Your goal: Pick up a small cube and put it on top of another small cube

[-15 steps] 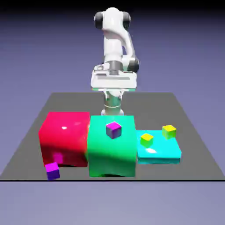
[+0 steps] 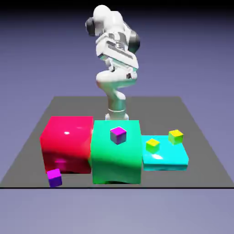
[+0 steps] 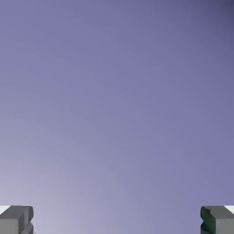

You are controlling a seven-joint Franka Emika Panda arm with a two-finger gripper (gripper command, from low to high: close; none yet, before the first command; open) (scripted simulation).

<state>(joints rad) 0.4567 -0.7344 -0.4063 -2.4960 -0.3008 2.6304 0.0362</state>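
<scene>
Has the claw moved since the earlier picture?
Yes. The claw has risen and tilted away from the table, judged against the robot's base.

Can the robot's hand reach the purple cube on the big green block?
Probably yes: the gripper is open and empty, and nothing sits on the purple cube. It would have to turn first, though.

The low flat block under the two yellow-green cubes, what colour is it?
Cyan; it shows best in the exterior view.
</scene>
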